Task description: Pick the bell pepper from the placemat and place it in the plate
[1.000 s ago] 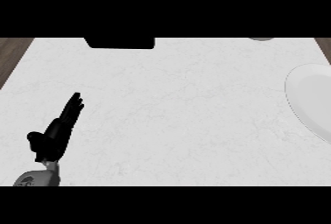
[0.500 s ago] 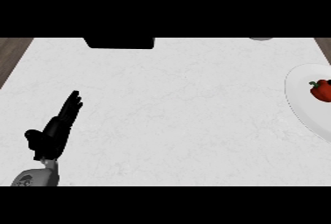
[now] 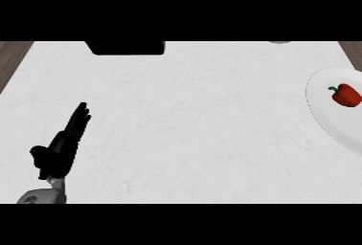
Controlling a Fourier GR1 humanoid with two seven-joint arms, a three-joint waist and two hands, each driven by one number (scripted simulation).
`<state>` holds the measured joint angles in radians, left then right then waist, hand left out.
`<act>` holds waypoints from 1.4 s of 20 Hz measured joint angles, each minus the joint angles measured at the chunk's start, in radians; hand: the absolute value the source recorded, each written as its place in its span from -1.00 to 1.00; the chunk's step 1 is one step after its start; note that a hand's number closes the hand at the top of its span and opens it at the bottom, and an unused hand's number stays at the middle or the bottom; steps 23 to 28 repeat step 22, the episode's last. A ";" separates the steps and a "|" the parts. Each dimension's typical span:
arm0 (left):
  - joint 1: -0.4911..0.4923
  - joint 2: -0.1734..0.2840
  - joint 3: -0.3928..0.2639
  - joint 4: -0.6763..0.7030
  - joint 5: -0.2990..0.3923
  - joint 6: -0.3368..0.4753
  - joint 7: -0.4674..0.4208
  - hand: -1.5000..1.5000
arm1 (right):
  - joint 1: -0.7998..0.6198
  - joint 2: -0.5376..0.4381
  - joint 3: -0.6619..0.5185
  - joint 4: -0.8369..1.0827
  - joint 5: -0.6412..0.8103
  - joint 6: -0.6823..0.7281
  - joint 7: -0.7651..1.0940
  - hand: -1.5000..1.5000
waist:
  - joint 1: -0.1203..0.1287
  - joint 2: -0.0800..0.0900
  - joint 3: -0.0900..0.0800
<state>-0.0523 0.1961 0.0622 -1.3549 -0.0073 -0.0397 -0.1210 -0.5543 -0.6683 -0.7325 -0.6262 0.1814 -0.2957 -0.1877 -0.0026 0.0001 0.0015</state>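
Observation:
A red bell pepper (image 3: 346,95) with a green stem lies on the white plate (image 3: 332,119) at the right edge of the head view; no hand touches it. My left hand (image 3: 62,146) rests open at the lower left, fingers straight and pointing up the counter, far from the plate. My right hand does not show. No placemat can be made out for certain.
The white marble counter (image 3: 191,119) fills the view. A black object (image 3: 126,47) sits at the far edge, left of centre. A small grey item (image 3: 280,42) peeks in at the top right. Wooden floor shows past both far corners.
The view has shifted so more of the plate shows at the right; the pepper came into view on it. My left hand has stayed where it was.

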 measured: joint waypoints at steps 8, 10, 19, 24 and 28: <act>0.010 0.017 0.023 0.006 0.015 -0.027 -0.011 0.00 | 0.237 -0.085 -0.161 0.038 -0.190 0.259 -0.202 -1.00 | -0.007 -0.001 0.000; 0.000 0.014 0.021 0.013 0.009 -0.024 -0.009 0.00 | 0.282 -0.124 -0.181 0.079 -0.212 0.321 -0.255 -1.00 | -0.004 0.000 0.000; -0.025 0.010 0.028 0.028 0.006 -0.036 0.001 0.00 | 0.401 -0.211 -0.175 0.275 -0.231 0.480 -0.482 -1.00 | 0.005 0.002 0.001; -0.011 0.012 0.031 0.008 0.007 -0.042 0.004 0.00 | 0.399 -0.217 -0.157 0.323 -0.226 0.474 -0.535 -1.00 | 0.008 0.002 0.001; -0.011 0.012 0.031 0.008 0.007 -0.042 0.004 0.00 | 0.399 -0.217 -0.157 0.323 -0.226 0.474 -0.535 -1.00 | 0.008 0.002 0.001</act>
